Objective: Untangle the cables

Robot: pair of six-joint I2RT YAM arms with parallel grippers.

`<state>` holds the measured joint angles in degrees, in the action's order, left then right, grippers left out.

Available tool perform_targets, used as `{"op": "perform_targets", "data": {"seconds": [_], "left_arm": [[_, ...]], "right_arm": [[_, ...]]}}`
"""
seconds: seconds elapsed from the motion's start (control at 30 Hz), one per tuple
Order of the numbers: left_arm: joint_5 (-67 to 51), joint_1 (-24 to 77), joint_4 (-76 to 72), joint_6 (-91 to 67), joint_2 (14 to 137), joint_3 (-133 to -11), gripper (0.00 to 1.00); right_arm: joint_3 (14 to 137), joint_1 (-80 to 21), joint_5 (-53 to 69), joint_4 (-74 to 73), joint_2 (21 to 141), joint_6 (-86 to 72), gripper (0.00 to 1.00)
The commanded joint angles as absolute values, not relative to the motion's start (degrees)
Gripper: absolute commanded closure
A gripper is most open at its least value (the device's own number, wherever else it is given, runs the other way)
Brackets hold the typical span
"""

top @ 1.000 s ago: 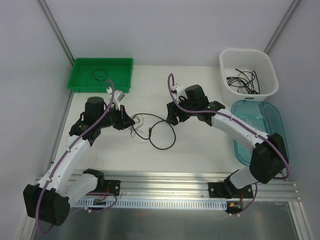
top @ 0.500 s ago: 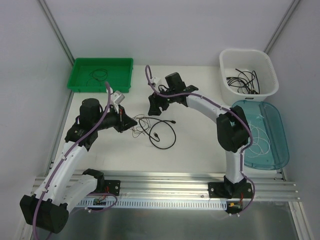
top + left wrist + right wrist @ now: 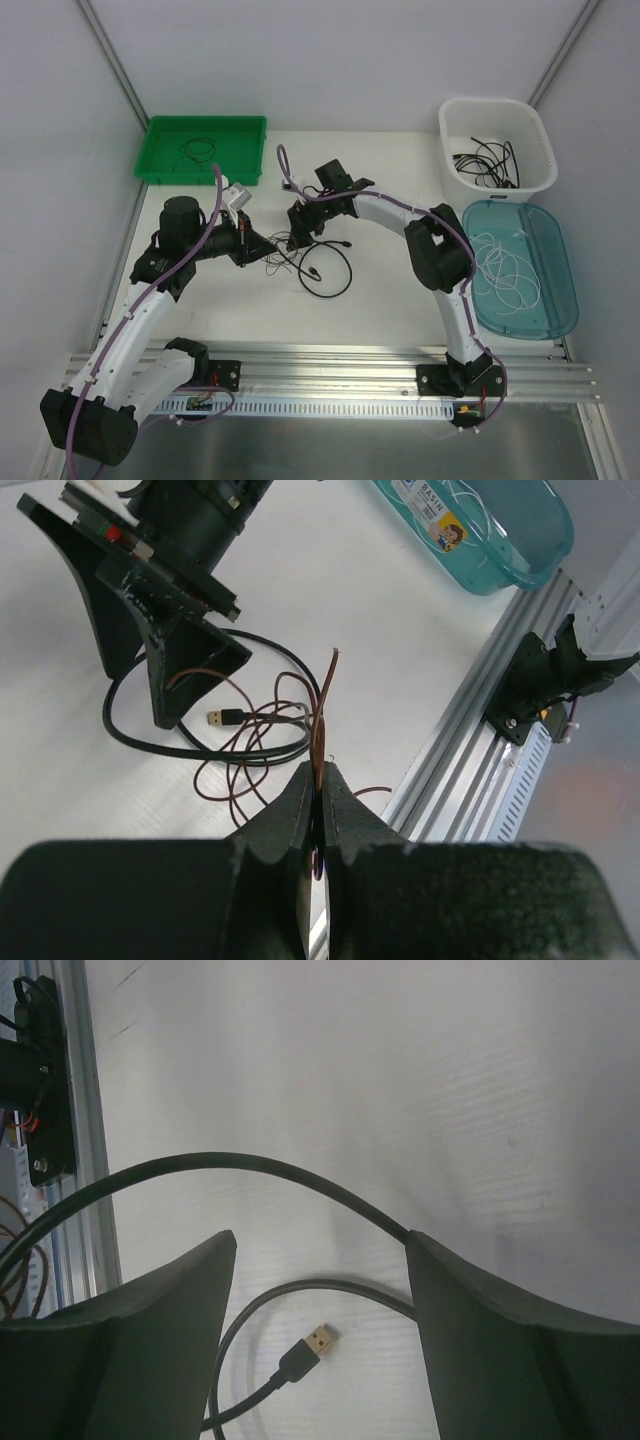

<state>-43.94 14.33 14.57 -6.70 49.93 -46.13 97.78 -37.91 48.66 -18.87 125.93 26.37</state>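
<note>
Pinching brown cable (image 3: pixel 326 695) tight in left hand (image 3: pixel 318 780) as anchor — straddling black cable (image 3: pixel 250 1163) with wide-open, empty right hand (image 3: pixel 318 1250).

The white table (image 3: pixel 400 300) carries a green tray (image 3: pixel 240 150) at its far left corner and a white basket (image 3: pixel 497 101) at its far right corner. A teal basin (image 3: pixel 556 255) lies along the right edge. Near the middle, a black cable (image 3: pixel 250 1162) loops flat with its USB plug (image 3: pixel 320 1339), tangled with loops of a thin brown wire (image 3: pixel 325 715).
</note>
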Motion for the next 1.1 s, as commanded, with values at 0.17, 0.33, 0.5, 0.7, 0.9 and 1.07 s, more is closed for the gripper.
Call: {"op": "perform_targets", "data": {"seconds": [0.17,0.33,0.5,0.7,0.9,1.07], "left_arm": [[-48.9,15.1,10.9,-4.9,49.7,-46.1,1.00],[-49.1,15.2,10.8,-4.8,49.8,-46.1,1.00],[-49.6,15.2,10.8,-4.9,49.3,-46.1,1.00],[-49.4,15.2,10.6,-4.8,48.8,-46.1,1.00],[-47.2,15.3,10.5,-4.9,48.1,-45.9,1.00],[-39.6,15.3,10.5,-5.4,46.8,-45.3,1.00]], "right_arm": [[102.5,-38.9,48.3,-14.2,129.7,24.5,0.28],[101.9,-39.2,46.6,-11.7,130.3,22.6,0.28],[100.6,-40.3,37.7,-13.0,130.3,22.2,0.28],[94.9,-41.0,34.6,-8.7,128.0,19.7,0.44],[89.8,-39.9,33.8,-5.6,123.8,18.0,0.91],[80.3,-35.4,30.5,-1.2,116.3,12.2,0.99]]}}
